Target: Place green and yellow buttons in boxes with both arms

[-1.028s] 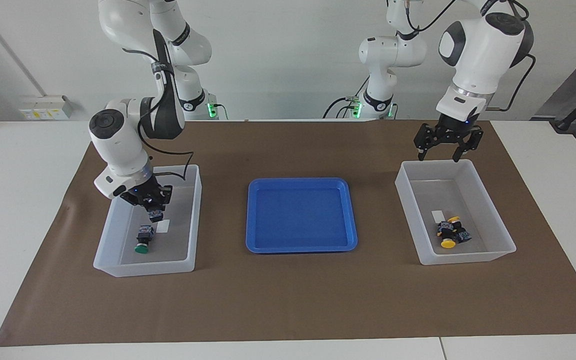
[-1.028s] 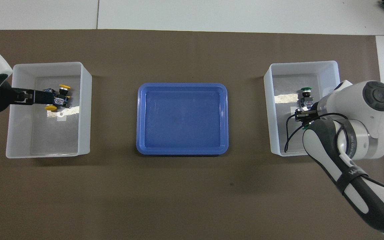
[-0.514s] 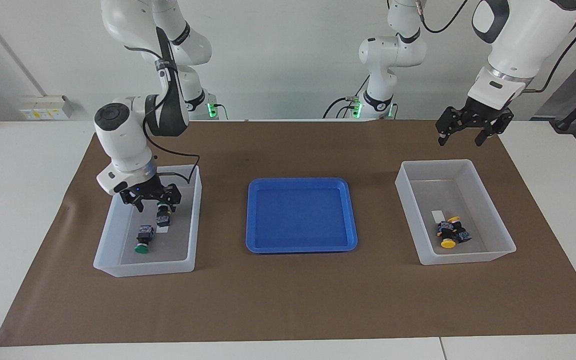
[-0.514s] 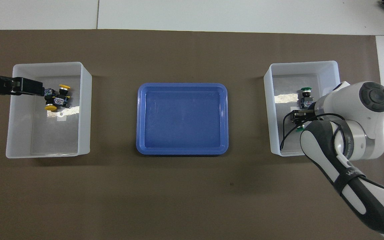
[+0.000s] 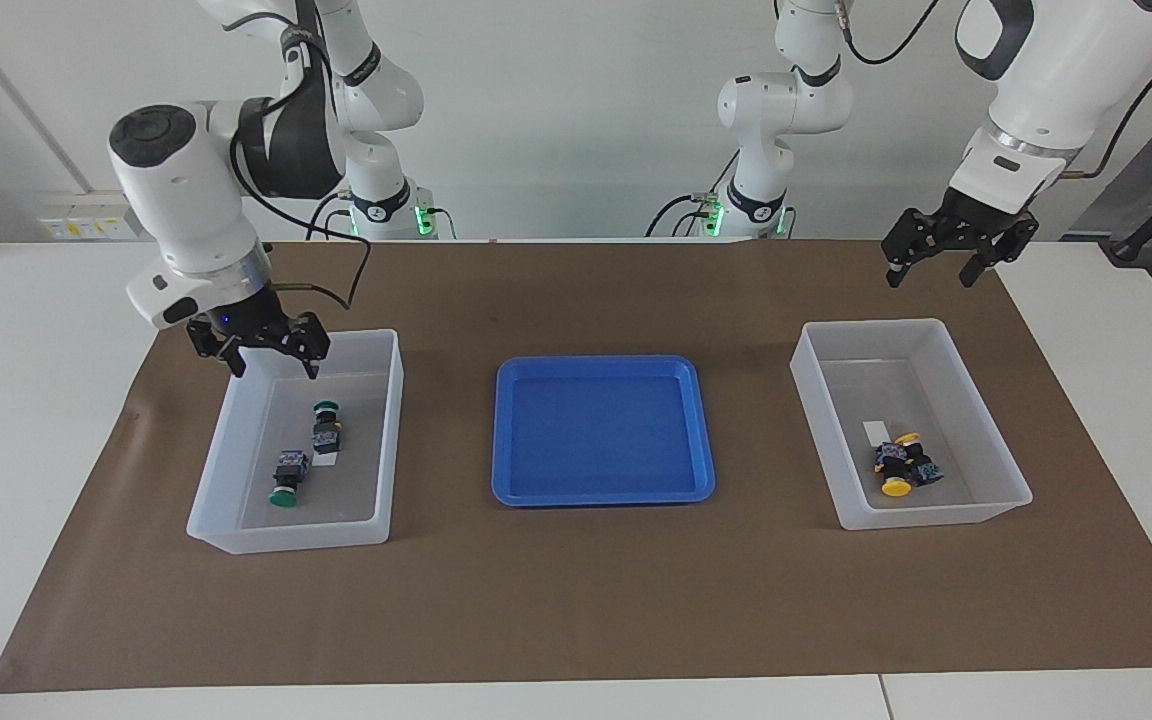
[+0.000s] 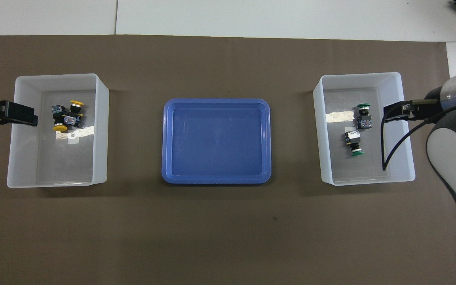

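Released, second green button (image 5: 326, 427) lies lengthwise, cap toward robots.

Blue tray (image 5: 603, 430) (image 6: 216, 141): shallow, rectangular, rounded corners, nothing in it, mid-table on brown mat. Brown mat (image 5: 576, 600) (image 6: 212, 221): covers most of white table (image 5: 26, 400) (image 6: 283, 16), white margins showing at both ends and at edge farthest from robots. Wall socket box (image 5: 91, 215) at wall, toward right arm's end. Green lights (image 5: 423, 218) glow near wall, at table's edge nearest robots.
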Controlling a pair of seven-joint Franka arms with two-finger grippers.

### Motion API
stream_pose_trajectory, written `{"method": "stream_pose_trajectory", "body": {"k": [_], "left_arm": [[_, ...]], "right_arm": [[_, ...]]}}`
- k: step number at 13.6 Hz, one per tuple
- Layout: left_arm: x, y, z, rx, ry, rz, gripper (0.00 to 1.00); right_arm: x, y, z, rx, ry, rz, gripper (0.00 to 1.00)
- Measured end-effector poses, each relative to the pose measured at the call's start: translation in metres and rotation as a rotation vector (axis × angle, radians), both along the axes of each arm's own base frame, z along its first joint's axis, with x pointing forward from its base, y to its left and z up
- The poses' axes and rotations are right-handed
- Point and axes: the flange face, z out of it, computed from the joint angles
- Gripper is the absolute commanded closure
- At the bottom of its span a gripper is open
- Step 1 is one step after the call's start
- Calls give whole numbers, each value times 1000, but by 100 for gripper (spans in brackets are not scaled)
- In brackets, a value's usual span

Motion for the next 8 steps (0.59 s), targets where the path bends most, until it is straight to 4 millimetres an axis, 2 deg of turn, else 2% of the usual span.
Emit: {"method": "stream_pose_trajectory", "body": {"k": [6, 8], "left_arm": [[-1, -5, -7, 1, 20, -9, 0], [-2, -6, -7, 1, 22, -10, 0]], "right_arm": [[-28, -23, 78, 0, 19, -50, 0], [-32, -24, 93, 0, 18, -53, 0]]}}
